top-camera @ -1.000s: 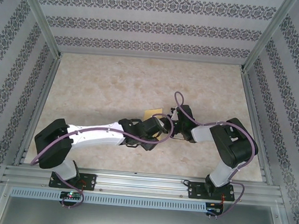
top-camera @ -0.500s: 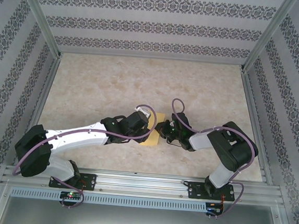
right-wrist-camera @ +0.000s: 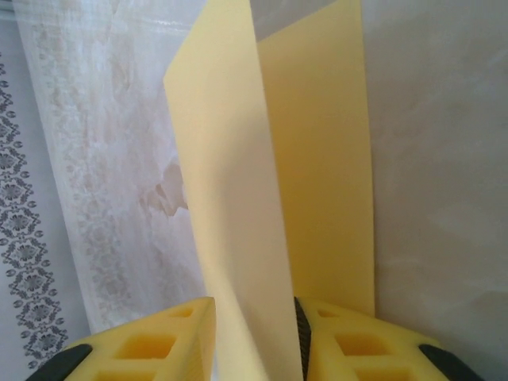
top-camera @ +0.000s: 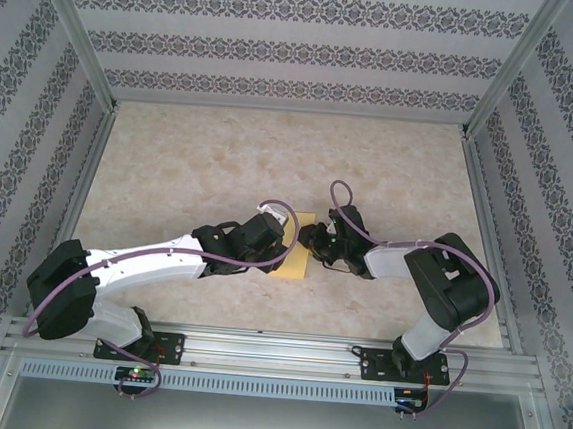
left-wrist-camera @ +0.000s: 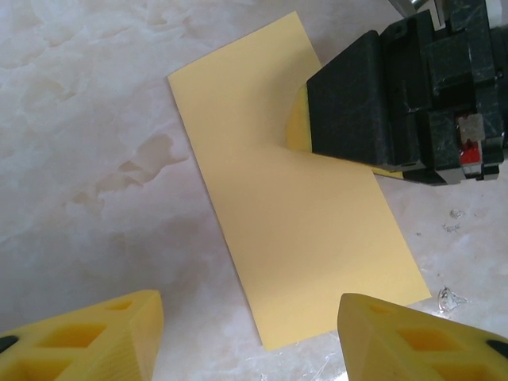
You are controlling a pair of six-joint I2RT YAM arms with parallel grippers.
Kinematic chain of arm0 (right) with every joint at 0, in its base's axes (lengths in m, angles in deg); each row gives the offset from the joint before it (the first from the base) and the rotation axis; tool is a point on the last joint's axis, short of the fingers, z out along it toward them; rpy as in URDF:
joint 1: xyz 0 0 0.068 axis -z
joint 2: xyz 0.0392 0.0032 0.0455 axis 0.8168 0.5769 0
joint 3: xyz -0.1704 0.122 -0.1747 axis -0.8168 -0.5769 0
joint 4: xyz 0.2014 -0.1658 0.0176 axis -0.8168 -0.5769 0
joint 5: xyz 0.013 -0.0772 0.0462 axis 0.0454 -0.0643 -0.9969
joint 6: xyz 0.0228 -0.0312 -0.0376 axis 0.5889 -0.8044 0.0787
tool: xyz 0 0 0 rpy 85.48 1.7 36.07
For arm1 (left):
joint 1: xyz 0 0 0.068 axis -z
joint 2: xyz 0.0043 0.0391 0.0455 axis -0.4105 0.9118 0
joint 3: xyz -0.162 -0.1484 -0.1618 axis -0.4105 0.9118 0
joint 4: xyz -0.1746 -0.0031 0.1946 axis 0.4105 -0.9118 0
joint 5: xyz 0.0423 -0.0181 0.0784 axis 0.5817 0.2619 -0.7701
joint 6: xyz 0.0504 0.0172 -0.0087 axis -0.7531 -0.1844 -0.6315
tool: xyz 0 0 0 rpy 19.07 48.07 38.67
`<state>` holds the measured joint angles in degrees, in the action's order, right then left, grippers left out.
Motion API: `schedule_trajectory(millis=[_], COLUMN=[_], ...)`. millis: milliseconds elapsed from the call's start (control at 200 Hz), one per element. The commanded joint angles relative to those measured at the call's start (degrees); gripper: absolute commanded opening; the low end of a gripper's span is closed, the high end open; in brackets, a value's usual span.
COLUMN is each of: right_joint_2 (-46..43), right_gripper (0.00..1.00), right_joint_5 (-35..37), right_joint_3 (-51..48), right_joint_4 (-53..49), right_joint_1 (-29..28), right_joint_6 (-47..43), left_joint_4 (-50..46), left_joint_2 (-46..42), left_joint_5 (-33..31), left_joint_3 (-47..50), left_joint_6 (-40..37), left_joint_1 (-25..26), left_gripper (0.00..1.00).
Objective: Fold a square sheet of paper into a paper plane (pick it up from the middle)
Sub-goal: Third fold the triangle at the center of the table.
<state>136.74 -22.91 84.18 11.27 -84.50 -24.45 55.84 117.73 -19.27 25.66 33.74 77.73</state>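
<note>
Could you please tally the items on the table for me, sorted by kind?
Yellow paper sheet: 1
Robot pincers: 2 (left pincer, right pincer)
Total: 3

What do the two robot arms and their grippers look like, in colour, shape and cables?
Both arms, the left arm and the right arm, have white links with bulky black joint housings. A purple cable runs along each. The left gripper and the right gripper have black bodies and yellow wedge-shaped fingers with hollow cells.
</note>
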Motion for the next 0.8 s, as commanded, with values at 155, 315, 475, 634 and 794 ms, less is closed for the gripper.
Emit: schedule_trajectory(millis=[155,315,475,634,794], right_joint_2=[1.8,2.2,2.3,3.2,4.2], right_gripper=[0.26,0.25,0.21,0.23,0.25], right_joint_5=[-7.1,-7.5,-8.3,-8.6,-8.8], right_joint_3=[3.2,3.1,3.1,3.4,3.8], right_joint_4=[-2.2,-3.1,-2.8,-2.9,-2.9], right_joint_1=[1.1,1.8,2.0,2.1,2.1], right_joint_6=[-5.2,-6.2,-6.0,-6.1,-5.6], left_joint_4=[-0.9,-1.8,-1.6,-1.7,-1.0], left_joint_2=[1.2,2.0,3.4,4.4,5.1], left_joint_5=[3.9,6.1,8.2,6.0,5.9], left_joint_3=[-1.5,-1.7,-1.9,-1.6,-2.1], left_joint_6=[-3.3,-3.4,-4.6,-3.7,-4.5], left_joint_1=[-0.3,-0.1,0.4,1.2,1.1], left_gripper=[0.65,0.66,0.66,0.66,0.67])
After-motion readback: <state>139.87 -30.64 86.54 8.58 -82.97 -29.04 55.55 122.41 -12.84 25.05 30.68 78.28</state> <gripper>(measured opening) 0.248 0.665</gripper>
